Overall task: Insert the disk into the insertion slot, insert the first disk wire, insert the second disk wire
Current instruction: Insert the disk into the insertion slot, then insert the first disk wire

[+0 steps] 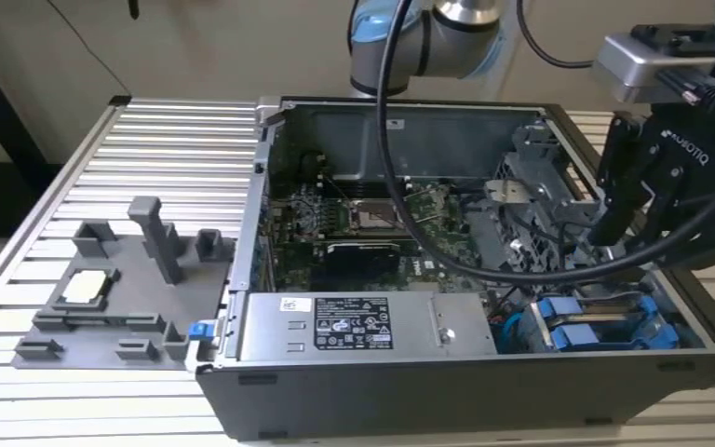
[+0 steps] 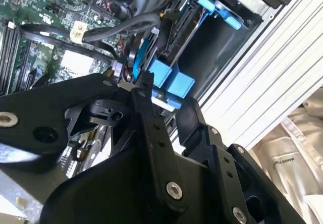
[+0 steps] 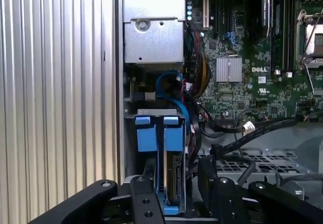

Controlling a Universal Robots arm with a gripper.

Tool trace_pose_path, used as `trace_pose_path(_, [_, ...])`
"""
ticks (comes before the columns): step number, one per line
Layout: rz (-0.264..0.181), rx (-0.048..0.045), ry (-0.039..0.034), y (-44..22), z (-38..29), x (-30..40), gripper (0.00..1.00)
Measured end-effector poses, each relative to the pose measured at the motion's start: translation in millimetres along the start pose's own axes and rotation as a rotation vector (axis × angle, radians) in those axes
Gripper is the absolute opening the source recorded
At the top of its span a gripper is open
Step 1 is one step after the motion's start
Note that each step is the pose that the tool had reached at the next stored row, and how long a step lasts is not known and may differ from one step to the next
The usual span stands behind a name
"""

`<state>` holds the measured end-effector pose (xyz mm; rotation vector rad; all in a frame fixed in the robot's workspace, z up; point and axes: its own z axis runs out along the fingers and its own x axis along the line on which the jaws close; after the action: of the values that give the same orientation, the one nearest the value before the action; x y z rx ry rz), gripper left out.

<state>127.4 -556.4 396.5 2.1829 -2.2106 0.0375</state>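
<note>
Over the drive corner of the computer case (image 1: 457, 396), the claw (image 1: 631, 246) is hanging open and holding nothing, its fingers (image 3: 146, 200) clear of the disk (image 3: 171, 181), which is sitting in the insertion slot (image 1: 640, 326). Insertion looks done, and the wire steps are likely calling for fine alignment among the cables (image 3: 237, 138).

Computer case (image 1: 457, 391) on desk (image 1: 171, 140), parts holder (image 1: 97, 307) beside it on the exterior view's left; inside the case, power supply (image 1: 357, 326) along the near wall, circuit board (image 1: 357, 219) behind it, disk (image 1: 577, 335) in the near corner on the exterior view's right.
</note>
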Motion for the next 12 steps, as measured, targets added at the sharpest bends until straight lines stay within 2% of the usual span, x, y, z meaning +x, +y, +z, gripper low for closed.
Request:
trace_pose_path(10, [0.005, 0.1807, -0.0042, 4.4, 0.1, -1.6, 0.47])
trace_pose_path(12, [0.002, 0.2048, -0.0050, 4.8, 0.8, -2.9, 0.47])
